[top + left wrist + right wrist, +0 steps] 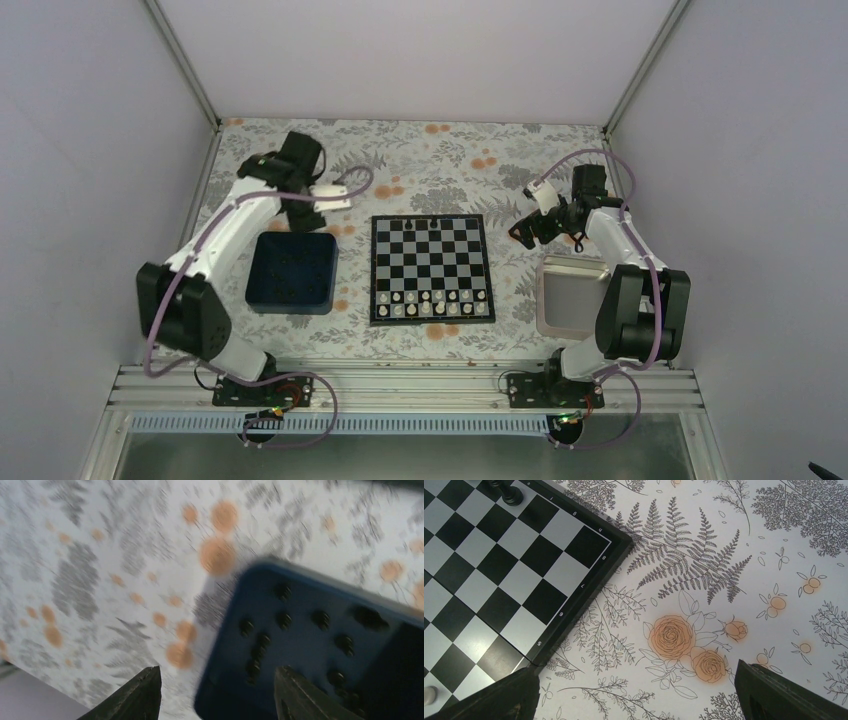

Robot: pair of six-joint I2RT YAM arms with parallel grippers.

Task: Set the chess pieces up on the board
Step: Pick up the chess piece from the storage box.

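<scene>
Tiny black chess pieces (282,620): most lie loose in the dark blue square tray (288,304), left of the board. A few stand on the far row of the flat black-and-silver-grey checked chessboard (432,268), which lies at the centre of the floral-print tabletop (420,160). Tiny white pieces (430,297) fill its two near rows.

Left hand (217,680): fingers apart, nothing between them, hovering over the tray's far edge; its view is blurred.

Right hand (636,690): spread wide, empty, above bare tabletop just beside the chessboard's far right corner.

A silver metal tray (565,295) sits right of the chessboard, near the right arm's base.
</scene>
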